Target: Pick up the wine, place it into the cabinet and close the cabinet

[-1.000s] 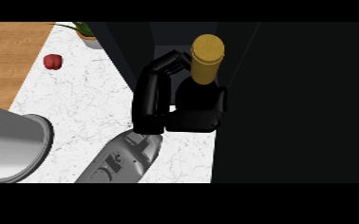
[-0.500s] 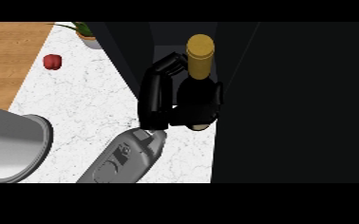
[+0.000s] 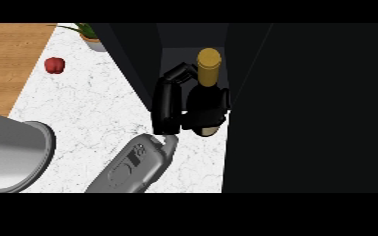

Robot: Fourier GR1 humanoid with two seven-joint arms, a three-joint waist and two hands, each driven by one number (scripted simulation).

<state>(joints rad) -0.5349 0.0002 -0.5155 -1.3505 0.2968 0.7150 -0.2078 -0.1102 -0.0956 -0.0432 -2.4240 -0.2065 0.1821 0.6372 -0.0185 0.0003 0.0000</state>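
The hand (image 3: 170, 102) shows near the middle of the head view, black, at the end of a grey forearm (image 3: 133, 167) that comes up from the lower edge on a slant to the right; which arm it is cannot be told from this view alone, though the other hand shows nowhere. Its fingers (image 3: 179, 73) curl round the wine (image 3: 207, 92), which stands just right of the palm, touching it; the gold cap (image 3: 209, 60) rises clear above the fingertips, and the dark body below is partly hidden by the hand; a pale patch of the bottle's label shows just under the hand.

The hand and wine sit just in front of the narrow dark opening of the cabinet (image 3: 310, 105); a dark panel edge runs slantwise just left of the hand, and another dark wall stands just right of the bottle, so there is little room on either side; beyond the cap the recess is dark and its depth cannot be told.

Left of the hand the white marble counter (image 3: 88, 110) lies open and wide; a red apple (image 3: 54, 65) sits well off to the upper left, near where the marble meets a wooden strip (image 3: 18, 60); a potted plant (image 3: 88, 34) stands at the top edge, left of the cabinet; a grey rounded shape (image 3: 22, 155) fills the lower left corner, apart from the forearm.
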